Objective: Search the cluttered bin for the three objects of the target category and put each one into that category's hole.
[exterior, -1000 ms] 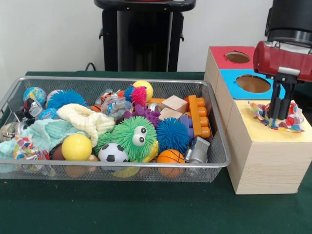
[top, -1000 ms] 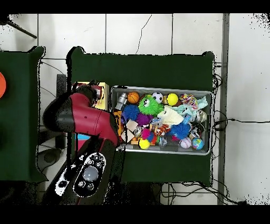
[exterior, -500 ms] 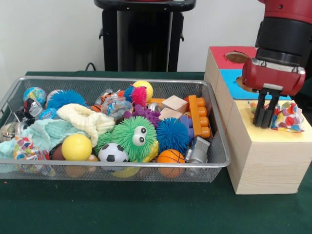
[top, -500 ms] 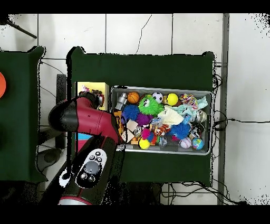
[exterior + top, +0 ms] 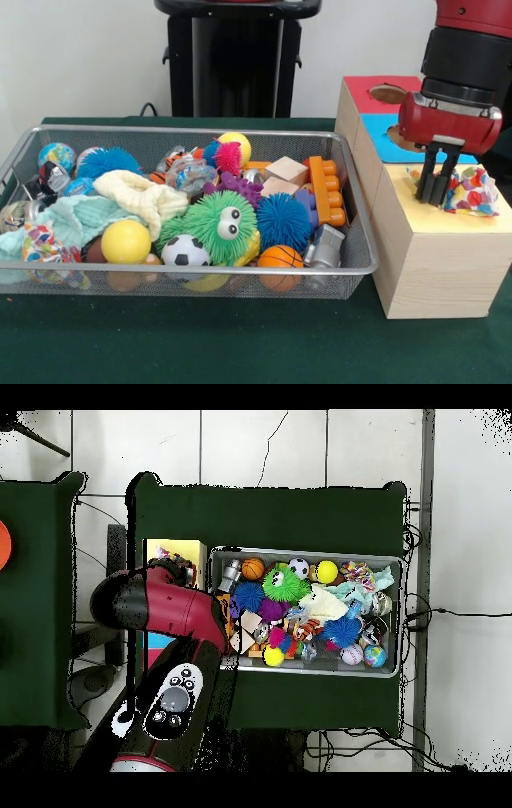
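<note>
A multicoloured patterned cloth (image 5: pixel 472 190) lies bunched on the yellow top (image 5: pixel 448 220) of the wooden sorting box. My gripper (image 5: pixel 433 198) hangs just left of it, shut and holding nothing, with the right finger beside the cloth's edge. Any hole in the yellow top is hidden by the cloth. In the overhead view the red arm (image 5: pixel 160 604) covers most of the box, and the cloth (image 5: pixel 182 566) peeks out by the yellow top (image 5: pixel 172 547). The wire bin (image 5: pixel 192 129) holds a pale teal cloth (image 5: pixel 70 219), a cream cloth (image 5: pixel 140 200) and a patterned cloth (image 5: pixel 40 244).
The box also has a red top with a round hole (image 5: pixel 390 94) and a blue top with a hole (image 5: pixel 410 138) partly behind the gripper. The bin (image 5: pixel 401 614) is packed with balls, spiky toys, wooden blocks and an orange brick (image 5: pixel 328 190).
The gripper moved left off the patterned cloth and came down slightly. The cloth stayed on the yellow top.
</note>
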Motion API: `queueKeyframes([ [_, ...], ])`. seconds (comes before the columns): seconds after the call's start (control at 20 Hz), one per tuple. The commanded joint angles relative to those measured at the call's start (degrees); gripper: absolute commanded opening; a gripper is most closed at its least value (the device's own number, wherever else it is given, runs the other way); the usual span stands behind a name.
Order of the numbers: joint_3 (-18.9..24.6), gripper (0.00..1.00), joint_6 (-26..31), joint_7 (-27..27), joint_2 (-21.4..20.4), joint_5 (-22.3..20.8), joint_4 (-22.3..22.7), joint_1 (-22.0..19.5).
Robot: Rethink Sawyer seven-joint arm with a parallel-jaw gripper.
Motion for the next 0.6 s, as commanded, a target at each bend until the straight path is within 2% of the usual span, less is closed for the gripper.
queueKeyframes([
  [0.05, 3.4, 0.00, 9.8, 14.0, 3.4, -0.2, 2.1, 0.9],
  [0.3, 4.1, 0.00, 6.8, 13.3, 1.8, 0.1, 1.4, 0.6],
  [0.45, 3.6, 0.00, 10.0, 14.4, 0.8, 0.5, 1.4, 1.3],
  [0.6, 5.9, 0.00, 10.3, 14.1, 0.3, 1.2, 3.1, 0.4],
])
